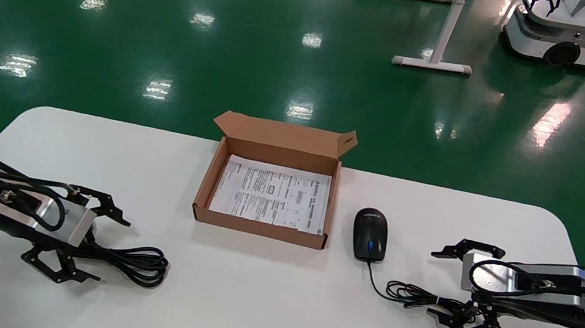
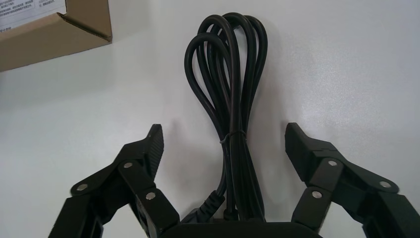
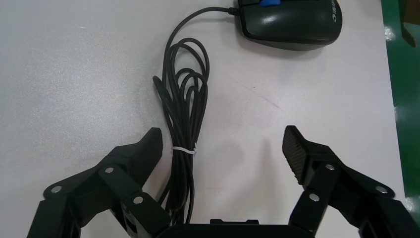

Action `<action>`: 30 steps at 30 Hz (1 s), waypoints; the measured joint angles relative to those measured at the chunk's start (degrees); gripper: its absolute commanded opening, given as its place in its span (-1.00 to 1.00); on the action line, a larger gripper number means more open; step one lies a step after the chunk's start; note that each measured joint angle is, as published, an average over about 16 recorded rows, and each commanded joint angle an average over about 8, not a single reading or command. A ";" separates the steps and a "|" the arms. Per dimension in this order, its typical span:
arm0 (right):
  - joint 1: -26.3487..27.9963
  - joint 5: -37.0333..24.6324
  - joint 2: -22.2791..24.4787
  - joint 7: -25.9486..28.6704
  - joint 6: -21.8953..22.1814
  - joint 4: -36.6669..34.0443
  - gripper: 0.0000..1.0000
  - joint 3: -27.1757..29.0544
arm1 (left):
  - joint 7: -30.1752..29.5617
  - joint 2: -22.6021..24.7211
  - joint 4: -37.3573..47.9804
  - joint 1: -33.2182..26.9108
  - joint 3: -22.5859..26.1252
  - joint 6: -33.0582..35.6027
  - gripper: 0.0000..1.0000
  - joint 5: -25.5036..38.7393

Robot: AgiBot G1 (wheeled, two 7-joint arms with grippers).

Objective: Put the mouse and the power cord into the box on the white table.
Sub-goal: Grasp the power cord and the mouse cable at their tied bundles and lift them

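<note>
White table (image 1: 267, 314): both tools spread; left tool (image 2: 224, 144) straddles power cord (image 2: 233, 99), tie visible only at wrist.

Matt brown cardboard box (image 1: 260, 227); glossy black plastic mouse (image 1: 370, 233)

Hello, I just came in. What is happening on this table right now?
A two-armed robot is packing a box on the white table. Its left end effector is open, straddling the coiled power cord, which lies on the table. Its right end effector is also open, over the bundled cable of the mouse, which sits just right of the box. Nothing is gripped yet, and the box holds only a printed sheet.
</note>
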 measured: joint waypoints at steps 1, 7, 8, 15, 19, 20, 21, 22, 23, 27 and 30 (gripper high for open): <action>-0.02 0.01 0.02 0.00 -0.01 0.05 -1.00 0.01 | -0.02 -0.02 -0.06 0.02 -0.01 0.00 -1.00 -0.02; -0.13 0.11 0.10 0.01 -0.08 0.25 -1.00 0.05 | -0.10 -0.09 -0.33 0.10 -0.07 0.03 -1.00 -0.14; -0.15 0.13 0.11 0.01 -0.09 0.28 -1.00 0.05 | -0.11 -0.10 -0.37 0.11 -0.08 0.03 -1.00 -0.15; -0.20 0.22 0.15 0.03 -0.15 0.41 -1.00 0.09 | -0.17 -0.14 -0.54 0.17 -0.12 0.05 -1.00 -0.22; -0.22 0.27 0.17 0.03 -0.17 0.46 -1.00 0.11 | -0.19 -0.15 -0.60 0.18 -0.13 0.07 -1.00 -0.24; -0.23 0.28 0.17 0.03 -0.18 0.47 -1.00 0.11 | -0.19 -0.16 -0.61 0.19 -0.14 0.08 -1.00 -0.25; -0.23 0.29 0.17 0.03 -0.18 0.48 -1.00 0.11 | -0.19 -0.16 -0.62 0.19 -0.14 0.08 -1.00 -0.25; -0.23 0.29 0.18 0.03 -0.19 0.49 -1.00 0.12 | -0.20 -0.17 -0.63 0.19 -0.14 0.09 -1.00 -0.25; -0.23 0.29 0.18 0.03 -0.19 0.49 -1.00 0.12 | -0.19 -0.17 -0.63 0.20 -0.15 0.09 -1.00 -0.25; -0.21 0.29 0.20 0.01 -0.20 0.54 -1.00 0.12 | -0.21 -0.18 -0.66 0.21 -0.16 0.10 -1.00 -0.27; 0.06 0.28 0.28 -0.02 -0.32 0.71 -1.00 0.11 | -0.35 -0.26 -0.61 0.08 -0.31 0.30 -1.00 -0.51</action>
